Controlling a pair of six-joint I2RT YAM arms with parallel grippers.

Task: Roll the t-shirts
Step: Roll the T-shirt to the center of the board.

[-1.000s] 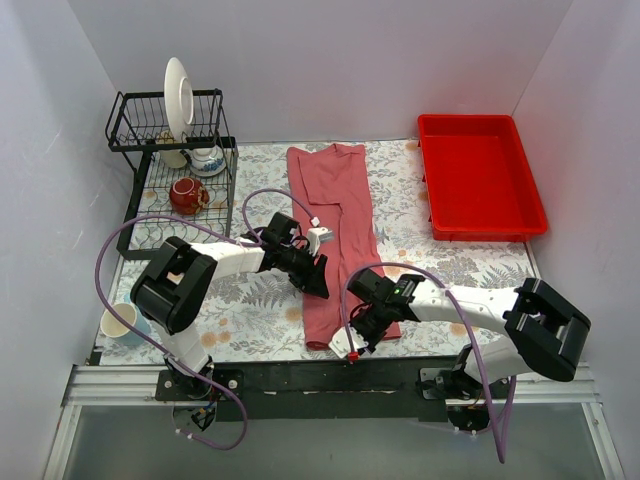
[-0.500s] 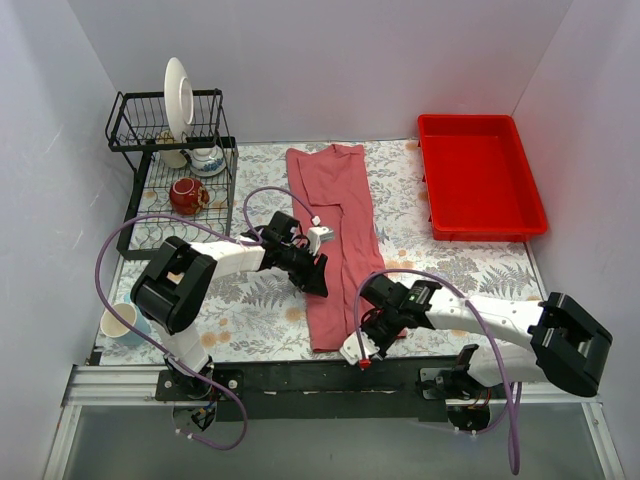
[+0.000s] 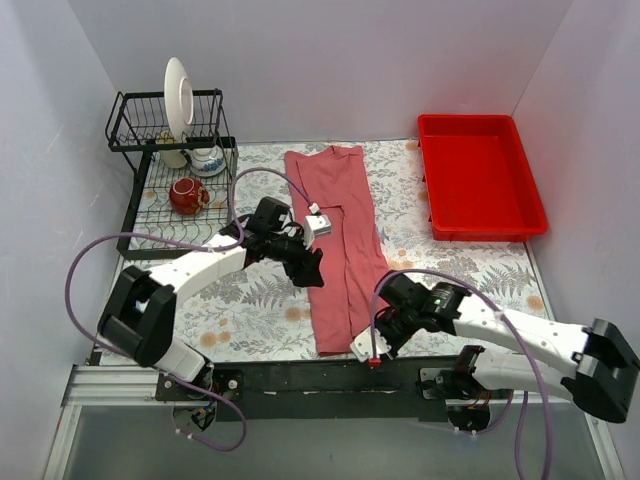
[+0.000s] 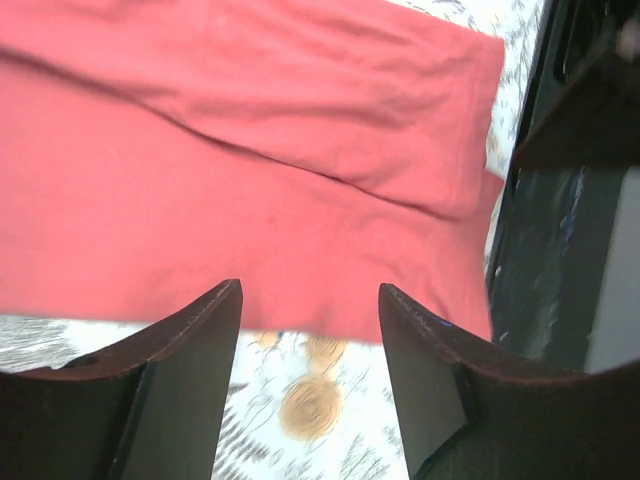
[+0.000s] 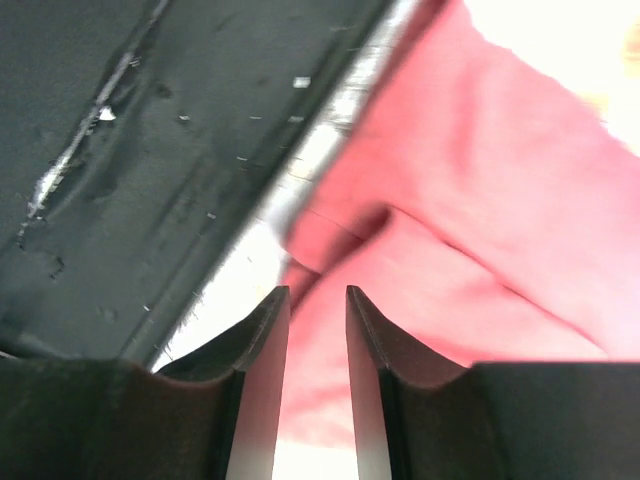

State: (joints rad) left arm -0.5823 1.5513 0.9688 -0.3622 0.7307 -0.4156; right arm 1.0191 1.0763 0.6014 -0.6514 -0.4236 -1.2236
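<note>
Black wire dish rack [image 3: 138,208], far left, holds a white plate [image 3: 179,97], a teapot [image 3: 207,160] and a red cup [image 3: 187,195]. Dusty-red cloth t-shirt [image 3: 340,220], folded into a long strip, lies mid-desk [image 3: 450,265], running far to near. Left gripper [image 4: 310,295] is over its left edge, jaws wide apart and empty. Right gripper [image 5: 317,292] is at its near right corner, jaws narrowly parted, gripping nothing.

Far left: taken up by the dish rack [image 3: 158,226].
Far right: taken up by the red tray [image 3: 480,180].
Between: passage is left over the t-shirt [image 3: 340,220].
</note>
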